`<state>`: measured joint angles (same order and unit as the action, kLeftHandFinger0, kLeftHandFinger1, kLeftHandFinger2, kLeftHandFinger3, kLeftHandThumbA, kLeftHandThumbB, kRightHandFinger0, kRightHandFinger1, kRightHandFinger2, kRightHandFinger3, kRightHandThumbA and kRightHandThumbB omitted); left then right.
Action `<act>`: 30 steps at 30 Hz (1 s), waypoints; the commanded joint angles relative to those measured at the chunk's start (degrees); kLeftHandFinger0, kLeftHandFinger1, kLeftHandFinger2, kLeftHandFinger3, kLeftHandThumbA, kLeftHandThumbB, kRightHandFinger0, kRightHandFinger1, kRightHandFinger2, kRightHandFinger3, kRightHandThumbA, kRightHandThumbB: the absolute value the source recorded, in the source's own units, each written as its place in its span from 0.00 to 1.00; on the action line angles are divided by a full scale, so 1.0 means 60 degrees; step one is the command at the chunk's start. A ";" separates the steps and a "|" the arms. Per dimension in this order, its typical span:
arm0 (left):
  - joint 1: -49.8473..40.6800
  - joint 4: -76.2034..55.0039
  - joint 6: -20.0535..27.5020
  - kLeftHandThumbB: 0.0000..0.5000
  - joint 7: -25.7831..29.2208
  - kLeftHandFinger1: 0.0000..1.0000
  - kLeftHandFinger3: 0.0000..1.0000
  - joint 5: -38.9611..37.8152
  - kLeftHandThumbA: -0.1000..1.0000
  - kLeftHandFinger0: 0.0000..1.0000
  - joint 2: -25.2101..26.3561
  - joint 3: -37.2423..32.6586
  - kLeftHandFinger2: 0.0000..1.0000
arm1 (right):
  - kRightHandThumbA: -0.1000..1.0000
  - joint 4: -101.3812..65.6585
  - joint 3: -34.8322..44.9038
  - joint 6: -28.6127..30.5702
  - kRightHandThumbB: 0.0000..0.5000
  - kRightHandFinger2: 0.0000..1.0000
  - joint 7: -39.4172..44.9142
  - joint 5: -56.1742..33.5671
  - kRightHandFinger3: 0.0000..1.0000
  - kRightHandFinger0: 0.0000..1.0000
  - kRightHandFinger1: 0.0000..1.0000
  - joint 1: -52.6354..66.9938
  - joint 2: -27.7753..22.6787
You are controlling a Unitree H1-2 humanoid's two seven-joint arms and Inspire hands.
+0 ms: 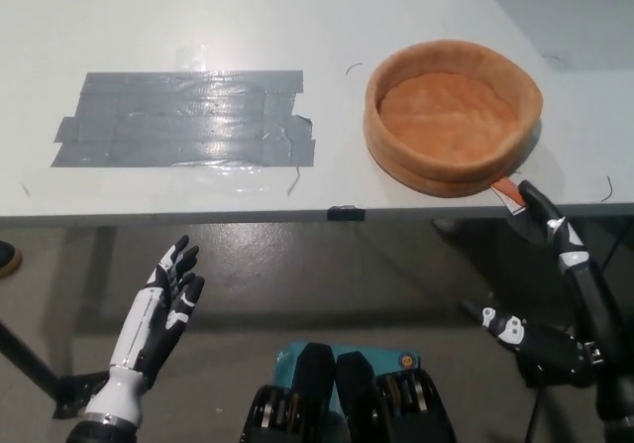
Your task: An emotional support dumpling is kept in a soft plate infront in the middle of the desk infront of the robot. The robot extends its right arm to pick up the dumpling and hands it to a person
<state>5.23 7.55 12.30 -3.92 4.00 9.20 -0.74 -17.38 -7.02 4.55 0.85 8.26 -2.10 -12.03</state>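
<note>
Orange plush forms the soft plate (454, 116), a round, raised-rim dish lying on the white desk (327, 27) toward the robot's right, close to the desk's near edge. Its hollow is bare: no dumpling is visible in the plate, on the desk, or in either hand, so the location of the task's object cannot be told from this view. A small orange-and-white tag (510, 192) projects from the plate's near rim over the desk edge.

The black right hand (550, 284) hovers above desk height at the near edge, just nearer the robot than the plate and slightly to its right. Its fingers (540, 210) are spread apart and hold nothing; one fingertip shows just beside the tag. The plate therefore lies forward and slightly inward of this hand, making the right hand by far the nearer one. Being round, the plate offers no long axis to align with.

The white left hand (158, 314) rests at lower left, short of the desk, released with fingers apart, well away from the plate.

A patch of grey tape strips (183, 116) covers the desk to the plate's left.

Judgement: any reach would need the right hand moved forward over the desk edge and near rim; with the plate empty, no grasp target is evident.
</note>
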 commanded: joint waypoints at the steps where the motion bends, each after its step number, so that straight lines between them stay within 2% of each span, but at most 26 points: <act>1: 0.0023 -0.0324 0.0468 0.61 -0.0062 1.00 1.00 0.0016 0.84 1.00 0.0061 -0.0059 1.00 | 0.86 0.0640 0.0150 0.0715 0.71 1.00 0.0284 -0.0583 1.00 1.00 1.00 -0.0188 0.0011; 5: 0.0018 -0.0330 0.0455 0.62 -0.0071 1.00 1.00 0.0014 0.85 1.00 0.0065 -0.0069 1.00 | 0.84 0.1035 0.0208 0.0715 0.70 1.00 0.0398 -0.0899 1.00 1.00 1.00 -0.0211 0.0056; 20: 0.0115 -0.0372 0.0496 0.60 -0.0023 1.00 1.00 0.0186 0.87 1.00 0.0113 -0.0096 1.00 | 0.85 0.1599 0.0151 0.0769 0.67 1.00 0.0619 -0.0821 1.00 1.00 1.00 -0.0356 0.0035; 30: -0.0057 -0.0449 0.0536 0.61 -0.0056 1.00 1.00 -0.0011 0.84 1.00 0.0062 -0.0055 1.00 | 0.84 0.1432 0.0127 0.0674 0.67 1.00 0.0744 -0.0819 1.00 1.00 1.00 -0.0248 0.0042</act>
<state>5.18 7.04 13.06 -3.91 4.21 9.21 -0.98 -7.21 -6.70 6.17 4.30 4.07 -3.10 -11.81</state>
